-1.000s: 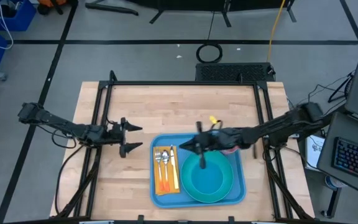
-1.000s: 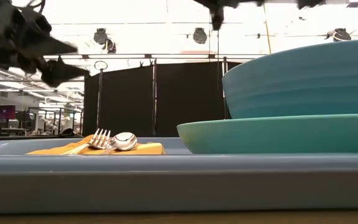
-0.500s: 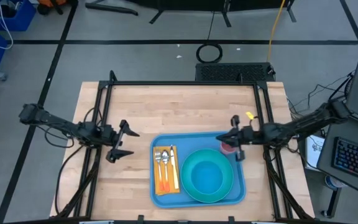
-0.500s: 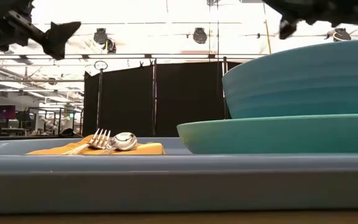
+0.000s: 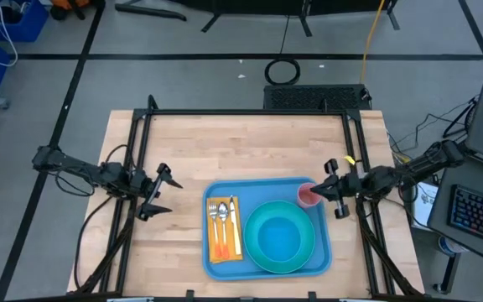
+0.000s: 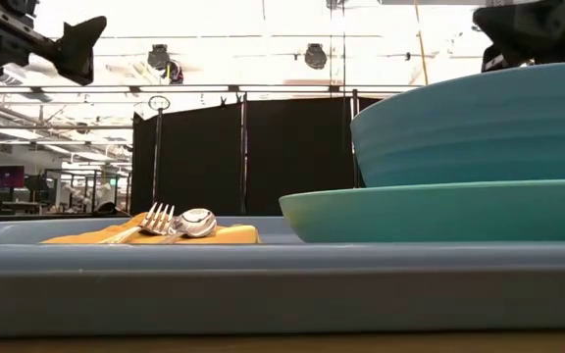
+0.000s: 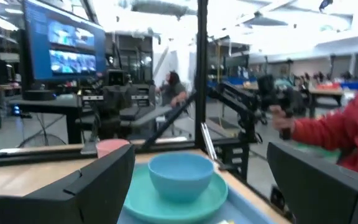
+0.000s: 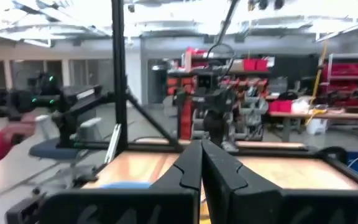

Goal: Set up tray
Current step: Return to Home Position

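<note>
Four item groups looked set: tray [image 5: 258, 191] sat mid-table [image 5: 225, 143], near edge, w/ plate [image 5: 254, 253] + bowl [image 5: 279, 235], napkin [image 5: 216, 250] + cutlery [image 5: 222, 214], cup [image 5: 308, 197]. Left gripper [image 5: 166, 193] was off tray's left side, fingers wide, empty. Right gripper [image 8: 197, 152] was by tray's right edge, fingers pinched together, empty. Remaining, imo: park both arms.

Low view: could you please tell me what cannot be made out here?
Cup: hidden behind the bowl.
Knife: edge-on, lost against the napkin.
Left gripper, left of the tray, and right gripper, at its right end: cut off by picture edges.
</note>
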Robot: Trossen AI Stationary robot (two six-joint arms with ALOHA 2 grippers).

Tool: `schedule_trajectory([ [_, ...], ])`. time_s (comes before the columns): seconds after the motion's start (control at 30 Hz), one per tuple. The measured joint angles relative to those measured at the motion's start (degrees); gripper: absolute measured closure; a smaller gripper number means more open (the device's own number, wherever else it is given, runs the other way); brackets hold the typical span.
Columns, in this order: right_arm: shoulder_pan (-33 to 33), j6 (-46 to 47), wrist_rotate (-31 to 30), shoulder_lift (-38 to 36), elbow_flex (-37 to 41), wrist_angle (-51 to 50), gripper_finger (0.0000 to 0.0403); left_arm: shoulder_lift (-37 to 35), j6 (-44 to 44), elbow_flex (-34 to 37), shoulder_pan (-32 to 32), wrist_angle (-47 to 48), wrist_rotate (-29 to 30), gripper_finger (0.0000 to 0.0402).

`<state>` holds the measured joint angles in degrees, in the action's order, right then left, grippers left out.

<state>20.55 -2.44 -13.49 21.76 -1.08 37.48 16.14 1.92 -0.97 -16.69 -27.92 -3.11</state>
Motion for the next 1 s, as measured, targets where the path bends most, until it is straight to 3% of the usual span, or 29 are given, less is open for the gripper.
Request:
schedule_trajectory([
  [0.23, 0.2, 0.18, -0.2, -1.92, 0.03, -2.05, 0.0403, -5.14, -2.48, 0.0, 0.0, 10.29, 0.43, 0.0034],
  [0.47, 0.2, 0.2, 0.03, -1.97, 0.13, -0.58, 0.0403, -4.72, -1.98, 0.0, 0.0, 10.71, 3.15, 0.0034],
  [1.0, 0.2, 0.22, 0.03, -1.99, 0.22, -0.46, 0.0403, -4.54, -1.89, 0.0, 0.0, 10.51, 3.2, 0.0034],
])
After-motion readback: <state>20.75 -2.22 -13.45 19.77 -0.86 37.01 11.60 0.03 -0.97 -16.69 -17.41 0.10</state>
